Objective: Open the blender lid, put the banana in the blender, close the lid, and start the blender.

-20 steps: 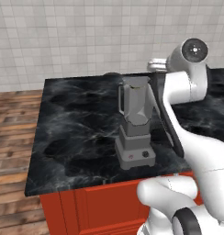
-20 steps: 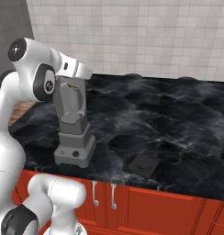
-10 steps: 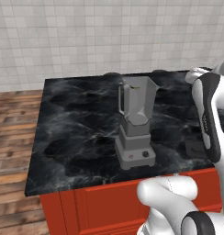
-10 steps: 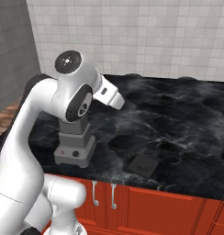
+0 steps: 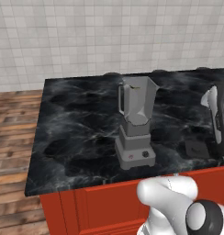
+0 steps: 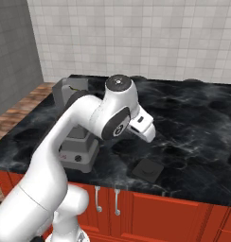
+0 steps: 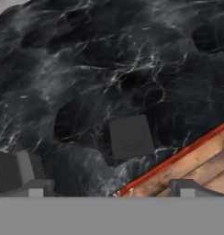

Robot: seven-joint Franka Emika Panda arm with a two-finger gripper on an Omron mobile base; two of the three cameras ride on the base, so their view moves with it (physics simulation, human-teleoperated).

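Observation:
The grey blender [image 5: 136, 126] stands on the black marble counter with its jar mouth uncovered; the arm partly hides it in the right base view [image 6: 70, 142]. A sliver of orange-yellow, the banana [image 5: 135, 87], shows just inside the jar's rim. The blender lid [image 7: 130, 136], a flat squarish black cap, lies on the counter near the front edge, right of the blender [image 5: 196, 149] [image 6: 146, 169]. My gripper [image 7: 104, 186] hangs open above the counter, nothing between its fingers. The lid sits just ahead of the fingertips [image 7: 22, 174]. In the right base view the hand [image 6: 142, 126] hovers above and left of the lid.
The red cabinet front [image 7: 196, 156] begins just in front of the lid at the counter's front edge. A tiled wall [image 5: 109, 36] backs the counter [image 5: 77, 128]. Wooden floor [image 5: 13, 137] lies beyond the counter's left end.
The arm has swung away from above the blender jar, rightwards and down toward the front of the counter over the lid. Blender and lid have stayed put.

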